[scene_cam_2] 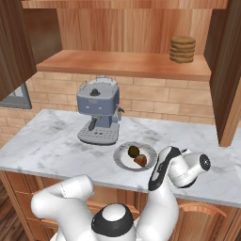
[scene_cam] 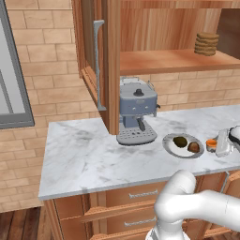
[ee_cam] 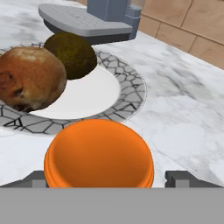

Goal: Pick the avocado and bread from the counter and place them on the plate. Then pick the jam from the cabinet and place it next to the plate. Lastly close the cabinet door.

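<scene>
One avocado (ee_cam: 72, 53) and one bread roll (ee_cam: 30, 76) seen on the plate (ee_cam: 131, 89), one orange-lidded jam jar (ee_cam: 99, 155) stood just beside its rim, gripper (ee_cam: 111, 179) spread wide either side, counter (scene_cam: 84, 154) bare rightward in the hand view, cabinet door (scene_cam: 96, 56) open.

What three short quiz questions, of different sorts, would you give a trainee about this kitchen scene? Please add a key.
1. True or false: the avocado and the bread lie on the plate.
2. Where is the jam jar?
A. on the cabinet shelf
B. on the counter beside the plate
C. on the plate
3. Fill in: the gripper has its fingers ____ , one on each side of the jar.

Key
1. True.
2. B.
3. open; they stand apart from the jar's sides.
</scene>
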